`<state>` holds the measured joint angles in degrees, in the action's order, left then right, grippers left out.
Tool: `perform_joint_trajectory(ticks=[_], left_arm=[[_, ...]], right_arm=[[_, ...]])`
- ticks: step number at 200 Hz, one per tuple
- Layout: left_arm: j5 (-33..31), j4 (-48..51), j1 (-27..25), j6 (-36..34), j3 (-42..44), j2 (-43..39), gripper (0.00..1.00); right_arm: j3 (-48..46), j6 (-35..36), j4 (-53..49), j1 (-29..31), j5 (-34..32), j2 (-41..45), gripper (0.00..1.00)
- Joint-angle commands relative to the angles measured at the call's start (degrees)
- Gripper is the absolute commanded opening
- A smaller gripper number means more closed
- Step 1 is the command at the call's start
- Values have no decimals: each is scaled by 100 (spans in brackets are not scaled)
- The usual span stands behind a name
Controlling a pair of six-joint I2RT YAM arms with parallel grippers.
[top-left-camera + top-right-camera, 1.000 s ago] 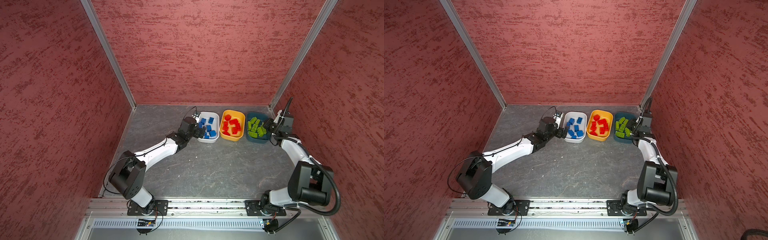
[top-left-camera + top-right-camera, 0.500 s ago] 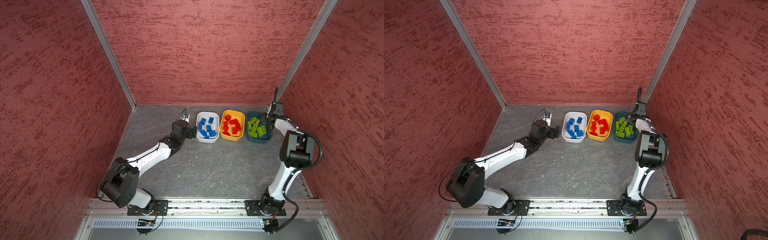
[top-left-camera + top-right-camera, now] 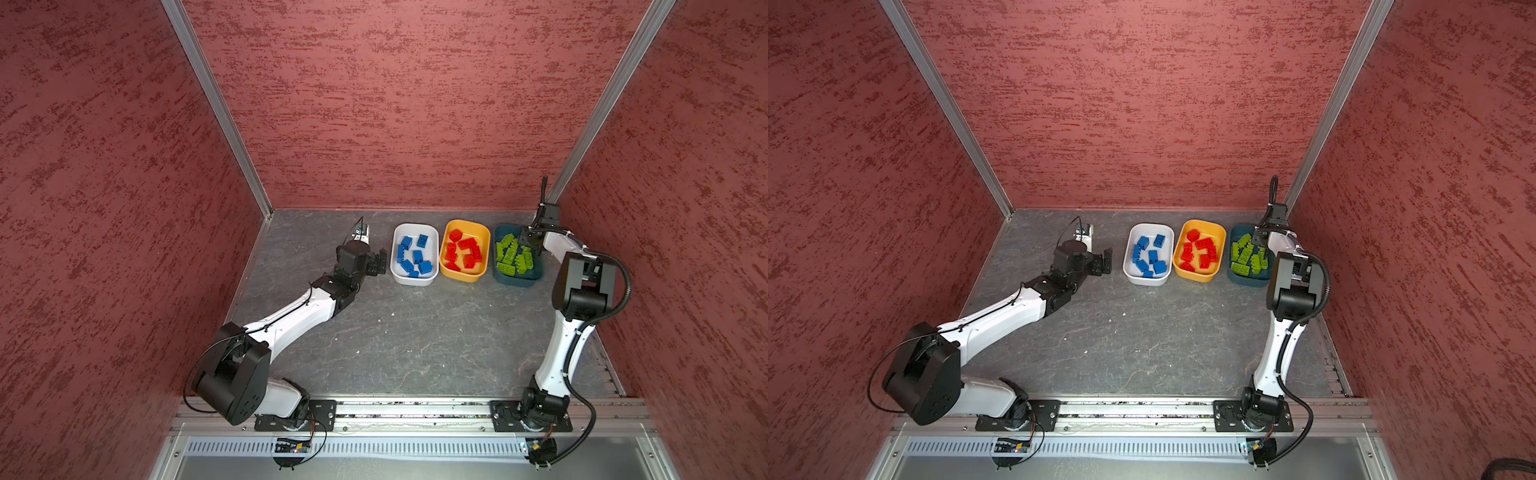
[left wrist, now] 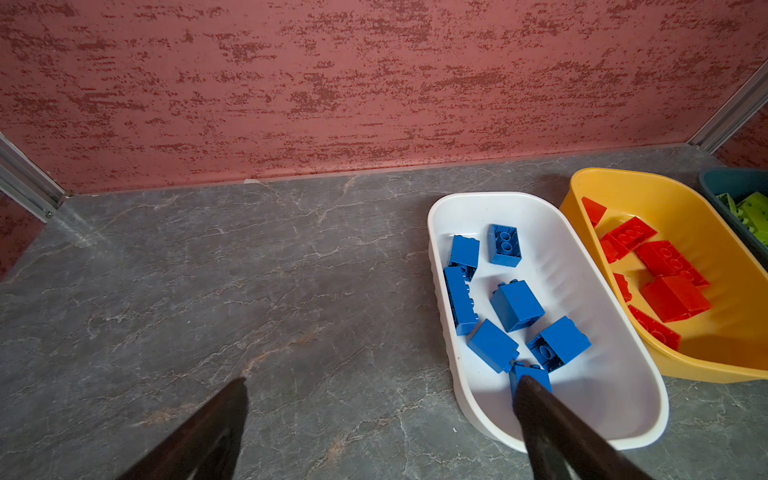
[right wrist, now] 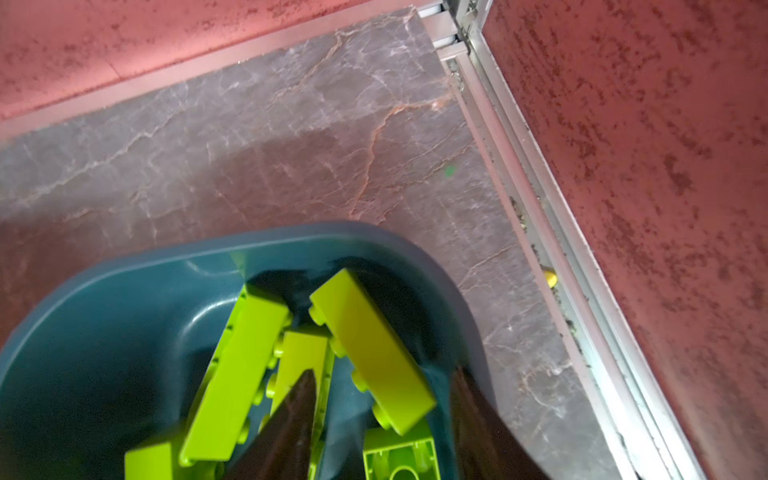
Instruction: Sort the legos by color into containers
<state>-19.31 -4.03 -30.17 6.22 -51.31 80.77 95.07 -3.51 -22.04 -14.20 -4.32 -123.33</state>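
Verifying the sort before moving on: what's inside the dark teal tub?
Only lime green bricks, loosely piled. The right end effector over the dark teal tub's far end covers some, and the pile hides the floor beneath.

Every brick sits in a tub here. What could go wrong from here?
1. The right gripper hangs open low over the teal tub, one finger by its rim; lifting out may catch the rim and shift it.
2. A green brick lies tilted by that tub's wall between the fingers; a brush might flick it out.
3. The open left gripper hovers left of the white tub, well above its rim; a sideways move that also dips low may nudge it.
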Motion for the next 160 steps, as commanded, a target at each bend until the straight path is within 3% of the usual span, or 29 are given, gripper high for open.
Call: perform_joint_trajectory(ticks=[1, 54, 61, 64, 68, 110, 143, 160], left_arm=[[-29, -109, 42, 101, 31, -37, 99], [-389, -47, 185, -37, -26, 25, 100], [-429, 7, 215, -120, -28, 18, 99], [-445, 16, 238, -155, -28, 9, 99], [-466, 41, 256, -187, -28, -6, 99], [-631, 4, 758, -148, 291, -339, 99], [-1175, -46, 1448, 256, 762, -507, 100], [-791, 0, 1875, 262, 965, -539, 99]], right_arm=[[-216, 55, 16, 20, -113, 551, 59], [-1444, -318, 390, 84, 223, 1863, 74], [-1673, -418, 507, 84, 355, 2065, 81], [-1785, -470, 565, 84, 412, 2147, 94], [-1918, -526, 628, 96, 462, 2258, 99], [-3333, -1130, 1368, 162, 550, 3537, 99], [-4502, -1398, 2155, 160, 345, 4744, 99], [-5242, -1382, 2770, 162, 194, 5316, 99]])
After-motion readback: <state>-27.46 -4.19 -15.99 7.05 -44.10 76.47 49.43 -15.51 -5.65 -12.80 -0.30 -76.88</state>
